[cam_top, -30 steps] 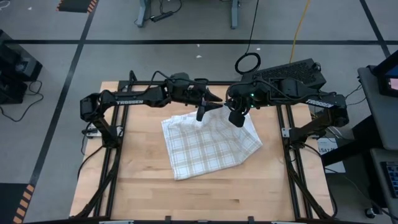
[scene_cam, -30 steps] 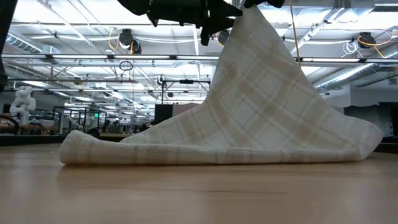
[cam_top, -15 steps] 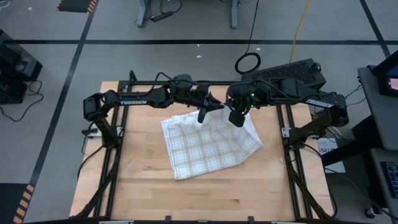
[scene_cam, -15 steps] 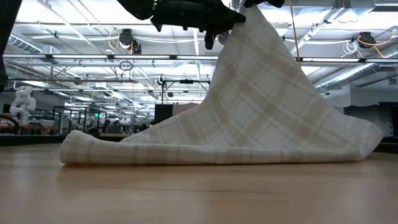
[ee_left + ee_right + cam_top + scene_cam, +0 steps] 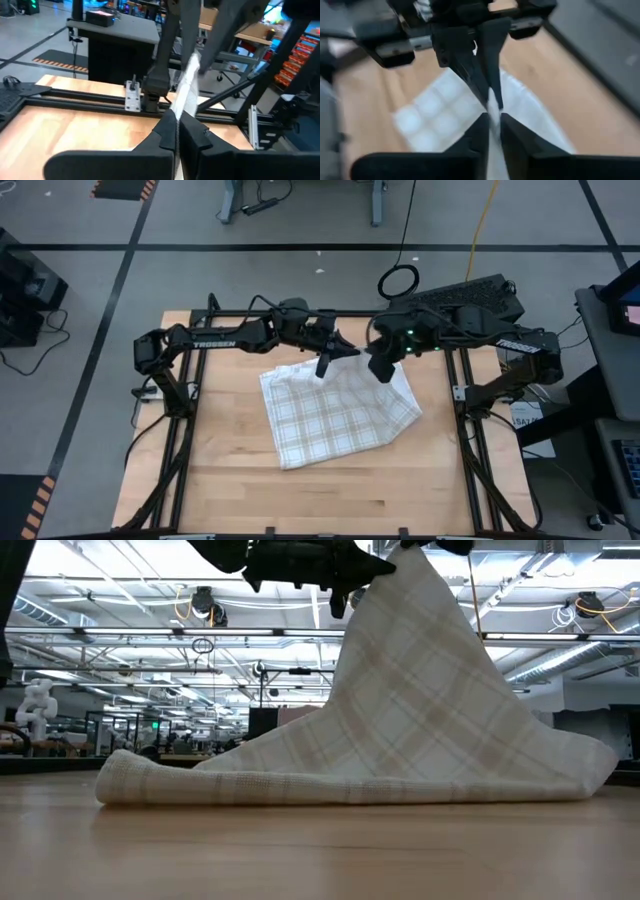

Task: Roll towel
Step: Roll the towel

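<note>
Checked cloth fills the middle of the high view: the towel point(image 5: 340, 410) lies spread on the desk point(image 5: 230, 490), its far edge lifted; no roll has begun, so all the rolling remains. Left tool point(image 5: 322, 366) and right tool point(image 5: 380, 370) meet that edge.

Low view: the towel point(image 5: 400, 720) rises in a peak.

Left wrist: the tool point(image 5: 176, 131) is pinched shut on the cloth.

Right wrist: the tool point(image 5: 492, 122) grips cloth too.

Earlier, the left tool stood wider, beside the edge.
</note>
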`<action>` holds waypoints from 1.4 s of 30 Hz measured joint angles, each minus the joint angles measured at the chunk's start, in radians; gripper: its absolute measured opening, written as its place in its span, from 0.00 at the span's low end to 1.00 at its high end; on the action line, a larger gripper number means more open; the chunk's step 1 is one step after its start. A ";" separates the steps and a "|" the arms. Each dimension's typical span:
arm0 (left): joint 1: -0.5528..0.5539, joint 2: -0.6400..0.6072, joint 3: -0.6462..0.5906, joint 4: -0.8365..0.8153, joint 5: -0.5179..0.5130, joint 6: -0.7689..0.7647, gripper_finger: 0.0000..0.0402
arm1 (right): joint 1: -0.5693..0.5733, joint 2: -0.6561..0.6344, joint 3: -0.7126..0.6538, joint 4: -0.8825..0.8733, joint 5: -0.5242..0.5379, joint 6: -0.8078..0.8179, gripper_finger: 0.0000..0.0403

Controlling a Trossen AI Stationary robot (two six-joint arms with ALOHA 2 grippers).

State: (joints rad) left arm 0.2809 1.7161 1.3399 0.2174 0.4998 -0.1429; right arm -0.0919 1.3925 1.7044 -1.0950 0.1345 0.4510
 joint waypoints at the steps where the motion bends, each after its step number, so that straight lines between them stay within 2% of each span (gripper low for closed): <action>1: -0.003 0.000 0.000 -0.006 0.003 0.000 0.01 | 0.000 -0.016 0.000 -0.013 -0.012 0.060 0.13; 4: -0.014 0.000 -0.001 -0.021 0.005 0.001 0.01 | -0.004 -0.064 0.000 -0.081 -0.027 0.234 0.23; 6: -0.019 0.000 -0.001 -0.017 0.005 0.001 0.01 | -0.019 -0.086 0.000 -0.142 -0.029 0.290 0.28; 8: -0.021 0.000 -0.001 -0.013 0.005 0.000 0.01 | -0.037 -0.096 0.000 -0.193 -0.024 0.296 0.32; 11: -0.023 -0.011 -0.001 -0.012 0.024 -0.005 0.00 | -0.094 -0.095 -0.010 -0.302 0.039 0.270 0.35; 13: -0.028 -0.019 -0.001 0.018 0.027 0.003 0.00 | -0.166 -0.089 -0.054 -0.308 0.072 0.222 0.36; 15: -0.031 -0.034 -0.001 0.016 0.030 0.021 0.00 | -0.262 -0.085 -0.138 -0.254 0.052 0.208 0.36; 21: -0.035 -0.035 -0.001 0.017 0.033 0.046 0.00 | -0.568 -0.084 -0.516 0.169 -0.368 0.150 0.35; 23: -0.035 -0.035 -0.001 0.016 0.033 0.046 0.01 | -0.632 -0.080 -0.651 0.318 -0.466 0.187 0.36; 25: -0.035 -0.035 -0.001 0.002 0.031 0.046 0.01 | -0.673 -0.081 -0.762 0.424 -0.517 0.235 0.37; 31: -0.035 -0.034 -0.001 0.000 0.023 0.044 0.01 | -0.723 -0.082 -0.962 0.523 -0.501 0.322 0.41; 39: -0.035 -0.034 -0.001 -0.024 0.020 0.044 0.02 | -0.728 -0.083 -1.019 0.577 -0.372 0.310 0.44; 42: -0.035 -0.034 -0.001 -0.025 0.020 0.044 0.02 | -0.734 -0.070 -1.047 0.607 -0.373 0.311 0.43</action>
State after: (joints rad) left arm 0.2462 1.6821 1.3392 0.1921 0.5198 -0.0994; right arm -0.8258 1.3227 0.6578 -0.4878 -0.2388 0.7616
